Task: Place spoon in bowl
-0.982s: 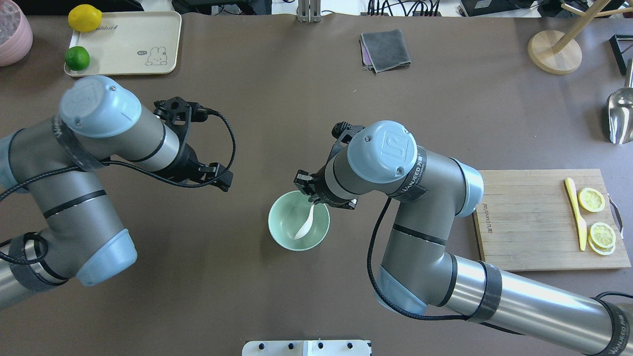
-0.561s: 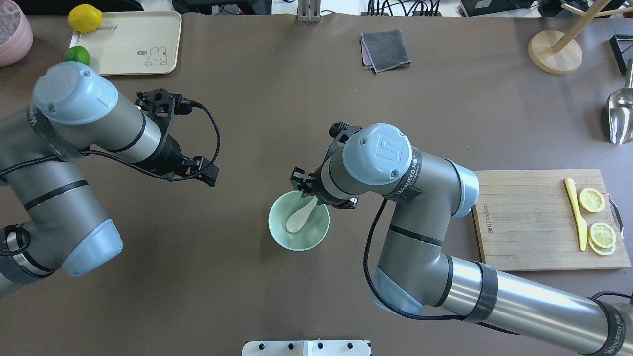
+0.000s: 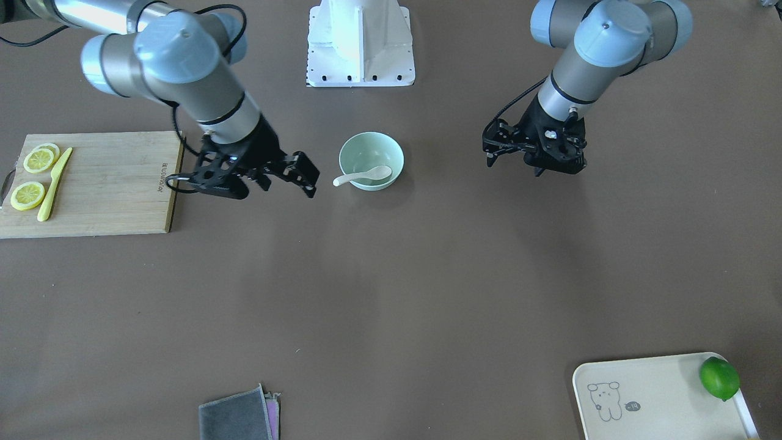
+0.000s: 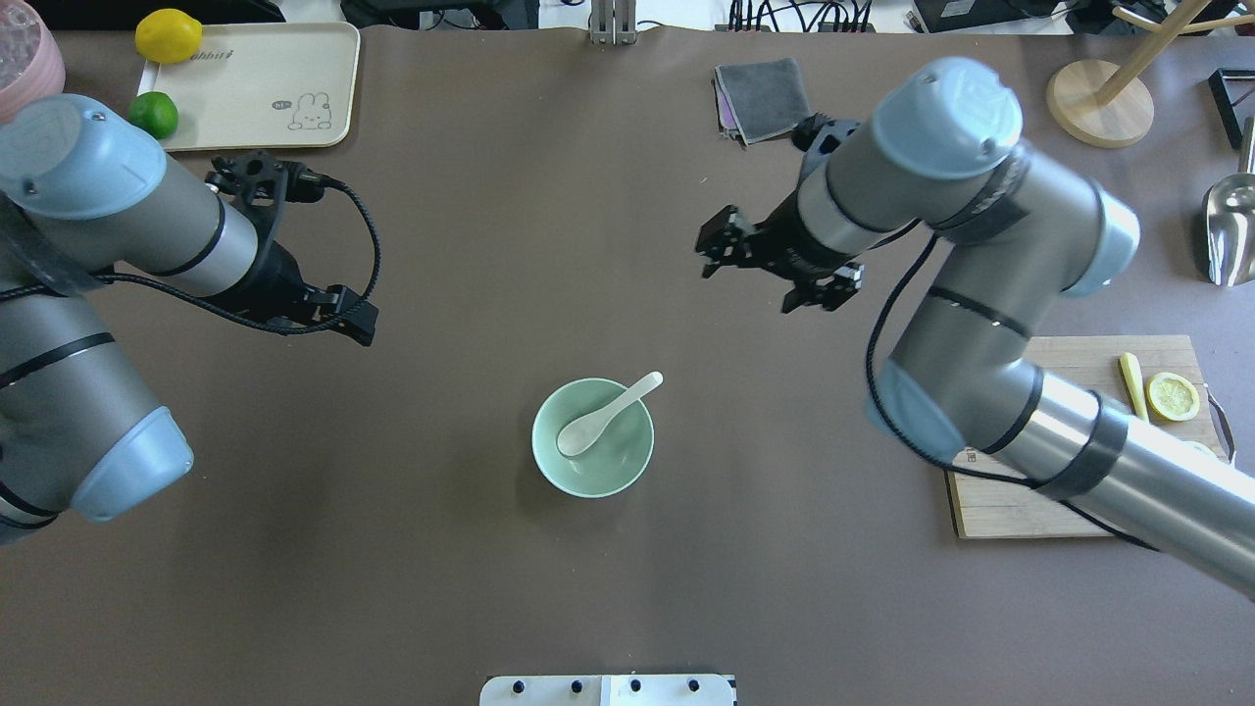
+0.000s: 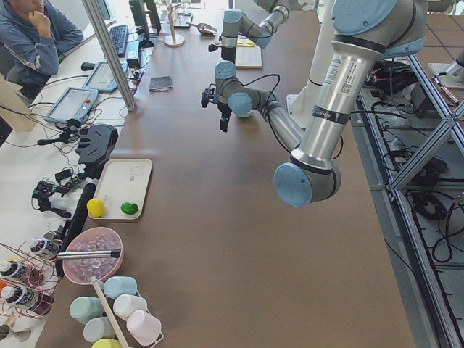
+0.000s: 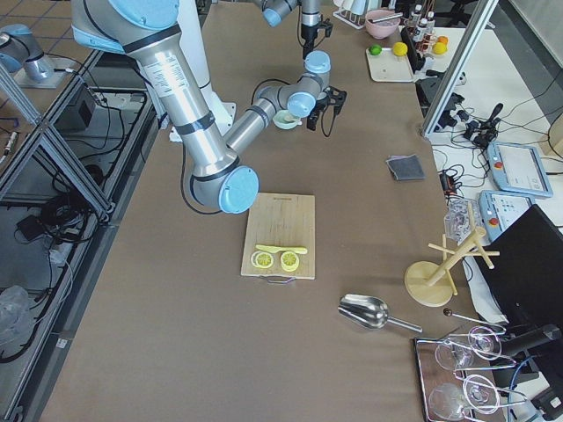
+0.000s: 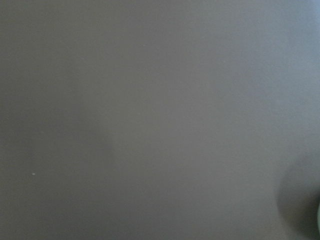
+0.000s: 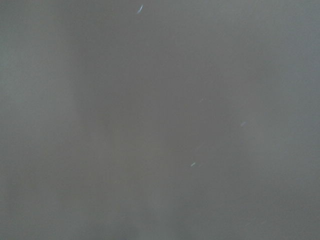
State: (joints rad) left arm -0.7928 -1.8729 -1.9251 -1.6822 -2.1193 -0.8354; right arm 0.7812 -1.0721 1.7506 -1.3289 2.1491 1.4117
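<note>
Overhead exterior: spoon (image 4: 610,410) rests in bowl (image 4: 613,471) (handle over the rim).

White spoon (image 4: 600,419) inside mint bowl (image 4: 616,473)

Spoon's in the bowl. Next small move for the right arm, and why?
Probably just retract the right end effector toward home. The spoon lies with its scoop in the bowl, handle over the rim, and the end effector is open, empty and clear of both.

The spoon (image 4: 603,417) is glossy white, the bowl (image 4: 618,463) plain pale mint-green, the tabletop (image 4: 549,245) flat brown. The tray (image 4: 255,69) is cream with a small rabbit drawing; the lime (image 4: 154,114) is green, the lemon (image 4: 169,35) yellow.
</note>
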